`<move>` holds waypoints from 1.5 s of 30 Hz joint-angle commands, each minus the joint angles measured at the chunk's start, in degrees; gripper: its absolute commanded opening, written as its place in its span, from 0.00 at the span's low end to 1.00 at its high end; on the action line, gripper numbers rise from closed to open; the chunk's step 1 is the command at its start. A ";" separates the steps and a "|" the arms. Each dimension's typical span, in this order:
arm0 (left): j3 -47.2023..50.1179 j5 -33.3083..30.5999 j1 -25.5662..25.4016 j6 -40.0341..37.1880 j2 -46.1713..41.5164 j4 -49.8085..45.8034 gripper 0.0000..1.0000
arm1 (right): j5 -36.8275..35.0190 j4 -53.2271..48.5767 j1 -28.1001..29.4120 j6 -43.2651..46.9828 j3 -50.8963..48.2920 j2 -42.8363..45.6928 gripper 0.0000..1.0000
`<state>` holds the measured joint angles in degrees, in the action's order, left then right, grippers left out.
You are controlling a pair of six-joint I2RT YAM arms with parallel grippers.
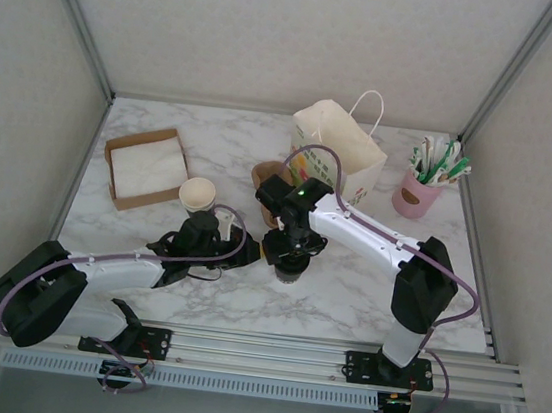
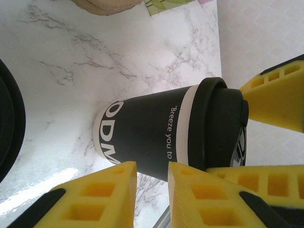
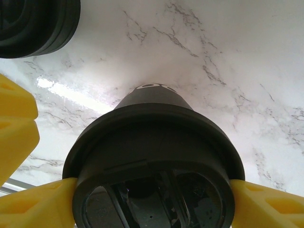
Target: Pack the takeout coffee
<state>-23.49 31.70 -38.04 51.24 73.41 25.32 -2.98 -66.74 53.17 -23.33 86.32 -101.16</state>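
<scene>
I have the marble desk (image 1: 346, 296) in view, with the paper bag (image 1: 335, 148) standing upright at its far side. My right pincer (image 1: 291, 254) is spread wide, with a pad against each side of the cup's top. My left pincer (image 2: 152, 171), nearby, is parted only narrowly and holds nothing. The takeout coffee (image 2: 152, 133) stands upright mid-desk in front of the bag, its lid (image 3: 152, 142) on.
</scene>
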 commanded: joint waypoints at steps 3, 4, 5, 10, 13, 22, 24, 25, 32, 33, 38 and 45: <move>-0.95 -0.85 0.42 -0.78 -0.99 -0.71 0.24 | 0.87 -1.71 0.71 0.57 1.53 0.35 0.81; -1.03 -0.85 0.42 -0.79 -1.03 -0.71 0.24 | 0.94 -1.72 0.64 0.63 1.69 0.57 0.82; -1.06 -0.85 0.42 -0.88 -0.99 -0.71 0.24 | 0.83 -1.82 0.70 0.57 1.81 0.77 0.82; -1.22 -0.85 0.42 -0.92 -0.90 -0.80 0.24 | 0.69 -2.30 0.69 0.78 2.65 1.40 0.83; -1.34 -0.85 0.43 -0.88 -0.98 -0.88 0.24 | 0.44 -2.58 0.64 0.76 3.03 1.88 0.83; -3.48 -0.68 0.47 -2.08 -2.68 -4.21 0.29 | -2.30 -1.17 0.37 -1.61 0.56 8.30 0.78; -4.85 -0.76 0.42 -3.10 -3.45 -6.49 0.32 | -1.79 0.80 -0.03 -2.66 -1.58 11.03 0.73; -5.78 -0.84 0.43 -3.64 -3.77 -7.84 0.33 | -1.80 2.19 -0.32 -3.14 -3.02 12.54 0.69; -11.40 0.11 0.62 -7.29 -2.37 -12.74 0.35 | 1.29 11.55 -3.62 -7.45 -14.94 24.73 0.38; -12.50 0.52 0.81 -8.08 -1.57 -13.48 0.34 | 2.13 12.79 -4.45 -8.18 -16.92 26.44 0.34; -15.66 3.60 1.89 -9.71 2.22 -13.73 0.29 | 9.12 19.43 -9.03 -11.26 -25.90 32.74 0.14; -16.95 6.26 2.19 -9.93 5.68 -12.75 0.24 | 17.24 27.06 -13.43 -13.14 -33.88 34.41 0.05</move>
<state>-39.05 35.51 -36.27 42.72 78.24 12.80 9.19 -44.99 40.73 -34.68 54.22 -67.42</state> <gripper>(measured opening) 0.245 0.056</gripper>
